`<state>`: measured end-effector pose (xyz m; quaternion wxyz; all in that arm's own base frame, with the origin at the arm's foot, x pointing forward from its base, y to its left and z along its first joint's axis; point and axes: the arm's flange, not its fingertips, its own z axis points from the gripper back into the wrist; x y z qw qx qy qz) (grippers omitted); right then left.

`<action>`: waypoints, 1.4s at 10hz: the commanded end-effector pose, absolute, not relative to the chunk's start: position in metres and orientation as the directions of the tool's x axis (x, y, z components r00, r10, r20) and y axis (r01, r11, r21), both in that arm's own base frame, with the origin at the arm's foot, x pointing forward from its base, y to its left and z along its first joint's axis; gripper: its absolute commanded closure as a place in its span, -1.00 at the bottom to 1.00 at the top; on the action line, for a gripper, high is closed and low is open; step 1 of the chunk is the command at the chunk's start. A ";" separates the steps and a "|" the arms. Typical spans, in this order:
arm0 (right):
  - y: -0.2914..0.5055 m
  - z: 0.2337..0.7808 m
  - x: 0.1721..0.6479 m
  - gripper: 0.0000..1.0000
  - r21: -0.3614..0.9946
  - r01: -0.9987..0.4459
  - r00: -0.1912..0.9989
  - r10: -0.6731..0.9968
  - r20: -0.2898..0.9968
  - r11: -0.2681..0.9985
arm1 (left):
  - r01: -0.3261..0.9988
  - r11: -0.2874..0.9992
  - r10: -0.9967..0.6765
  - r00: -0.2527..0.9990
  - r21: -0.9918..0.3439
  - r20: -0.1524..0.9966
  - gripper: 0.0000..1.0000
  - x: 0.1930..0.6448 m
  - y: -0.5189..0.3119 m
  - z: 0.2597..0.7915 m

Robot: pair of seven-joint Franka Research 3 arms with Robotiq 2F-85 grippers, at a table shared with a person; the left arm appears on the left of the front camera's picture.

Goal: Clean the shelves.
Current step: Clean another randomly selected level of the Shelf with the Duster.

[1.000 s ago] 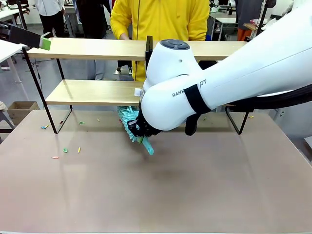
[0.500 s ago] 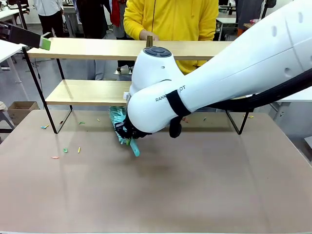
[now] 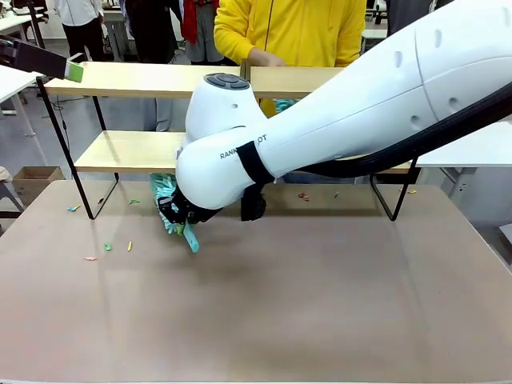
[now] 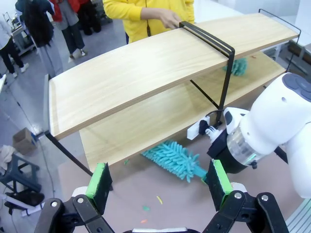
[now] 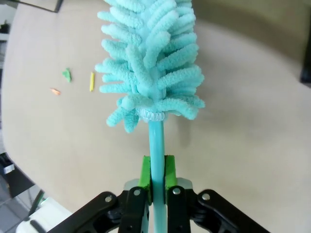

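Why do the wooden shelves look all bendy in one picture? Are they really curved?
Left wrist view: the wide-angle lens bows the shelves, so the long boards look curved. Front view: the same boards run straight, so they are not really bent. Right wrist view: the fluffy duster is close up and looks sharp.

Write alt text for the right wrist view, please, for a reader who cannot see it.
The right pincer grips the handle of a fluffy teal duster between its green pads, the head pointing away over the brown table. A few small coloured scraps lie on it at the picture's left.
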<state>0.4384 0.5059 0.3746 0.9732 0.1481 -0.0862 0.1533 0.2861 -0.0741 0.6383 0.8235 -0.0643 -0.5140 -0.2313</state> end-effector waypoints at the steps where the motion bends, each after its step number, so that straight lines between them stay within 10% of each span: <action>1: 0.521 0.377 0.449 0.74 0.258 -0.379 0.922 0.339 0.187 0.889 | 0.442 0.887 -0.315 0.364 0.135 0.877 -1.00 0.286 -0.074 0.639; 14: 0.459 0.418 0.398 0.74 0.474 -0.775 0.454 0.890 -0.043 0.419 | 0.442 0.887 -0.315 0.364 0.135 0.877 -1.00 0.286 -0.074 0.639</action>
